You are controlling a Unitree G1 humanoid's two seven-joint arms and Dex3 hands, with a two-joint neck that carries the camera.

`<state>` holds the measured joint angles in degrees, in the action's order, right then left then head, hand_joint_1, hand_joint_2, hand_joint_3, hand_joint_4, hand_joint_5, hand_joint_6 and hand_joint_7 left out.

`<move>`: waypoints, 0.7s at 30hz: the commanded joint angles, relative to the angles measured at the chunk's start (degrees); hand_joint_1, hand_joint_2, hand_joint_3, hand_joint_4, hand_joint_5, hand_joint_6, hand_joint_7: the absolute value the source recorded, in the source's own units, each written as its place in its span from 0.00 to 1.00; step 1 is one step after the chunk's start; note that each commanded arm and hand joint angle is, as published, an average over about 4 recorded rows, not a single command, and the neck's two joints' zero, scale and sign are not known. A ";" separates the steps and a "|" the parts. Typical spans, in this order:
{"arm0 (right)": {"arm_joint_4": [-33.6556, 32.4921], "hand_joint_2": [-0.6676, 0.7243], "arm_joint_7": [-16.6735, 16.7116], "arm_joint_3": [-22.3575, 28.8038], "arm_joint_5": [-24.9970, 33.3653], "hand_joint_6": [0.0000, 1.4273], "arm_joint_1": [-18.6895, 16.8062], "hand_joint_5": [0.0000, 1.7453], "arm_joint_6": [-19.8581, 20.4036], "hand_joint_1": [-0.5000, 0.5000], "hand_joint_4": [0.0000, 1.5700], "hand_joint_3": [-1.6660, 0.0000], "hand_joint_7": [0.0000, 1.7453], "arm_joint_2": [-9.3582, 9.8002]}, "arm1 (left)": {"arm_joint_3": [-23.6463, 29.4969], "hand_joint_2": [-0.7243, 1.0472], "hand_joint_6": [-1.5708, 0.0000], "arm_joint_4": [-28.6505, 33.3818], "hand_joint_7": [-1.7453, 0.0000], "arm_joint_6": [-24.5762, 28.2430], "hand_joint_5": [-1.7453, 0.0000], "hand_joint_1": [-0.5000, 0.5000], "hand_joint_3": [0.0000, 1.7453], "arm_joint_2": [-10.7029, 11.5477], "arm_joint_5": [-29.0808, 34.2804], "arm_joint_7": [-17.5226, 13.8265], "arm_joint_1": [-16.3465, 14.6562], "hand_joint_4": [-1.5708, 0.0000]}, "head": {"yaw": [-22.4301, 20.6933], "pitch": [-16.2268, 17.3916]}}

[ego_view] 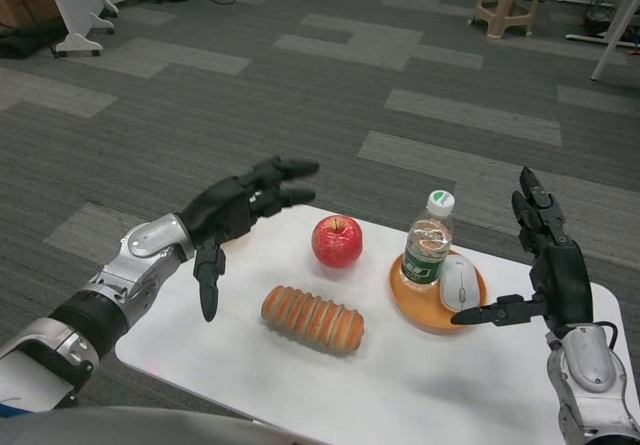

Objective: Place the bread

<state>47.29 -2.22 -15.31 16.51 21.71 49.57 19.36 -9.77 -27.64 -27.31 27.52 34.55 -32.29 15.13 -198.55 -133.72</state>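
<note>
red apple (337, 241) behind bread (313, 319) — bottle (428, 241), mouse (459, 283) on plate (425, 318).

Bright, even indoor light; sharp focus, faint soft shadows.

Between the left robot hand (232, 212) and right robot hand (548, 265): bread (313, 318) nearest, apple (337, 241) behind it, bottle (428, 246) and mouse (459, 283) on a plate (418, 314) beside the right

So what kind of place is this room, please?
Probably an office or lab space used for robot tests: grey carpet tiles, a plastic stool and wheeled board bases at the far side, beyond the small white table.
</note>
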 commanded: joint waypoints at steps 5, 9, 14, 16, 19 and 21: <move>-1.19 0.50 -0.07 -0.21 0.10 0.00 -0.17 0.00 0.18 0.25 0.00 1.00 0.00 0.33 | -3.77 0.00 1.00 1.97 0.76 -3.98 0.71 0.33 0.05 -0.18 8.96 3.64 0.82 1.00 | 0.23 -0.53; -2.29 0.52 -0.07 -0.03 0.10 0.00 -0.66 0.00 0.18 0.25 0.00 1.00 0.00 0.16 | -1.53 0.00 1.00 1.18 0.76 -7.67 0.71 0.35 0.05 -5.55 9.26 5.75 2.36 1.00 | 0.95 -1.39; -3.21 0.50 -0.07 -0.03 0.10 0.00 -1.05 0.00 0.18 0.25 0.00 1.00 0.00 -0.11 | 1.50 0.00 1.00 -1.15 0.76 -11.63 0.71 0.36 0.05 -11.48 8.78 6.76 4.25 1.00 | 1.13 -1.83; -3.54 0.50 -0.07 -0.10 0.10 0.00 -1.14 0.00 0.18 0.25 0.00 1.00 0.00 -0.11 | 1.26 0.00 1.00 -1.54 0.76 -12.55 0.71 0.37 0.05 -11.74 8.78 7.37 4.78 1.00 | 1.23 -1.93; -4.37 0.50 -0.07 -0.16 0.10 0.00 -1.32 0.00 0.18 0.25 0.00 1.00 0.00 -0.06 | 0.96 0.00 1.00 -1.54 0.76 -13.43 0.71 0.38 0.05 -11.17 8.80 8.18 5.39 1.00 | 1.35 -2.04; -5.06 0.51 -0.07 -0.16 0.10 0.00 -1.53 0.00 0.18 0.25 0.00 1.00 0.00 -0.04 | 1.37 0.00 1.00 -1.54 0.76 -14.72 0.71 0.39 0.05 -11.00 8.85 9.28 5.61 1.00 | 1.30 -2.00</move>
<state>43.25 -2.23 -15.53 16.52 20.60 49.54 19.28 -9.04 -28.97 -40.56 15.97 43.27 -24.01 19.81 -197.25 -135.72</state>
